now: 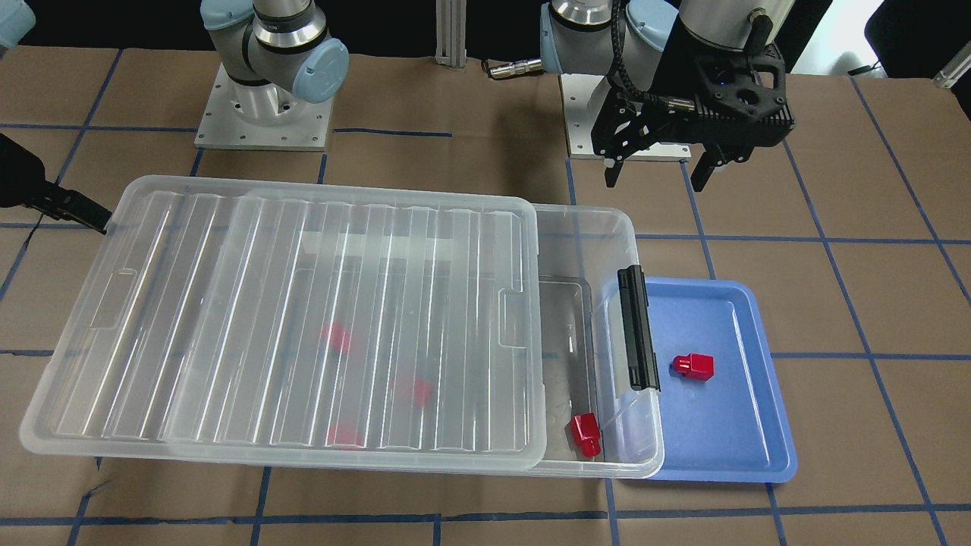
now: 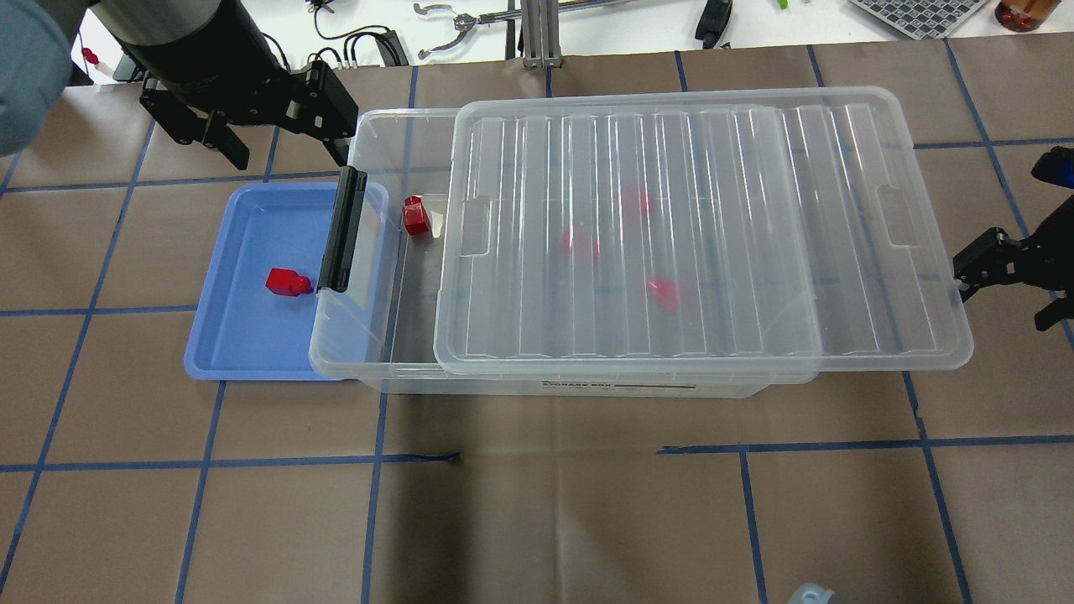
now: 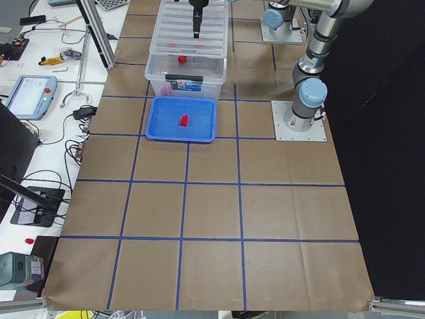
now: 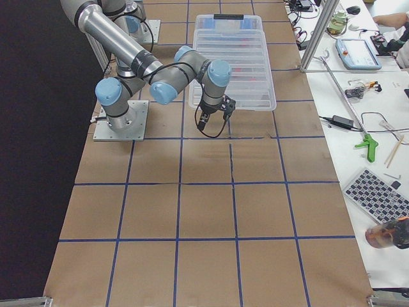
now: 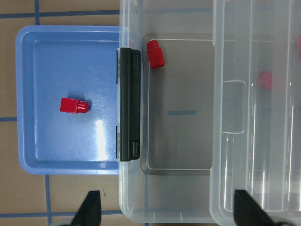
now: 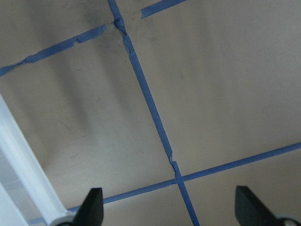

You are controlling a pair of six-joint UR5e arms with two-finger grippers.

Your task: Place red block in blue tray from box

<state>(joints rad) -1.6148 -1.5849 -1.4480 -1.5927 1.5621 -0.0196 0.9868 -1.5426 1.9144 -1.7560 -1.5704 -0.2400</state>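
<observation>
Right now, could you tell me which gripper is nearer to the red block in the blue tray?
Left. The left gripper hovers open above the blue tray and the box's latch end, with the red block below it; the right gripper is open at the box's opposite end.

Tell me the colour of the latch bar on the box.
The latch bar is black, clearest in the left wrist view.
</observation>
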